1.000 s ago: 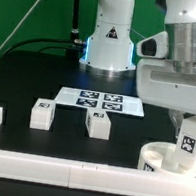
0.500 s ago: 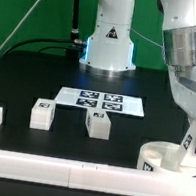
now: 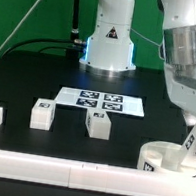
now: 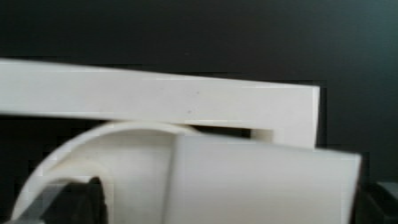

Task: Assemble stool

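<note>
Item: released leg, no longer clamped between the fingers of my hand. Its long axis is near upright, slightly tilted.
Location: at the exterior view's right, lower end at the seat; touching or just above, I cannot tell.
Seat: on the bench, just behind the front border bar.
Spare legs: near one, far one, well apart toward the exterior view's left.
Marker board: behind them.
Obstructions: none visible between leg and seat.

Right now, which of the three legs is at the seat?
The leg at the exterior view's right, released from the claw at the seat. The left leg and the middle leg sit loose on the table, away from it.
</note>
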Controlling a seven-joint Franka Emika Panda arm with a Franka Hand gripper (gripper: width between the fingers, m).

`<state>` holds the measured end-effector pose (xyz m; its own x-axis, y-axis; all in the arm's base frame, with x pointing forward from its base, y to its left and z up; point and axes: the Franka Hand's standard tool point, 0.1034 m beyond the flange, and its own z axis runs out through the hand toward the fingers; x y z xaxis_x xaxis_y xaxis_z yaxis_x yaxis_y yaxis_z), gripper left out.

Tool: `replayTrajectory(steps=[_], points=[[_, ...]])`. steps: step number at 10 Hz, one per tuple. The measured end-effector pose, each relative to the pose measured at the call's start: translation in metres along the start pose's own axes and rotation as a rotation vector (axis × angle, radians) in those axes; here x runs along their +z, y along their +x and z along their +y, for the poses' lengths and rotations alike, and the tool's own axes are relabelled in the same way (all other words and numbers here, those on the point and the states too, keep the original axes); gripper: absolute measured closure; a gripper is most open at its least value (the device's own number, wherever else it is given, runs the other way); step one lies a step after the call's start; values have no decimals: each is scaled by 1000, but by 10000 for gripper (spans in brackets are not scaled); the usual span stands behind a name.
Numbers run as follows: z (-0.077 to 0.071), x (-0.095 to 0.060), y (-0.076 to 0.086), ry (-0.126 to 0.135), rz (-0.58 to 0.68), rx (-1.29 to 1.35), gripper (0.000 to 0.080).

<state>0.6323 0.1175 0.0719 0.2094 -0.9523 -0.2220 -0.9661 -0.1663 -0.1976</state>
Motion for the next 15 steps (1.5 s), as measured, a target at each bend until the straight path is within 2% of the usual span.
replayTrajectory(steps=[2, 6, 7, 8, 9, 10, 11, 13, 14, 15], points=[[1, -21, -15, -74, -67, -314, 151], [2, -24, -15, -75, -79, -615, 150], [3, -25, -17, -98, -67, -765, 150], [0, -30, -22, -133, -31, -987, 150], [-1, -28, -21, -131, -11, -1218, 150], [4, -24, -14, -139, -28, -1332, 150], [4, -26, -8, -139, -30, -1347, 150], [5, -26, -8, -145, -37, -1485, 150], [5, -26, -6, -165, -37, -1624, 150], [7, -22, -6, -231, -45, -1903, 150]])
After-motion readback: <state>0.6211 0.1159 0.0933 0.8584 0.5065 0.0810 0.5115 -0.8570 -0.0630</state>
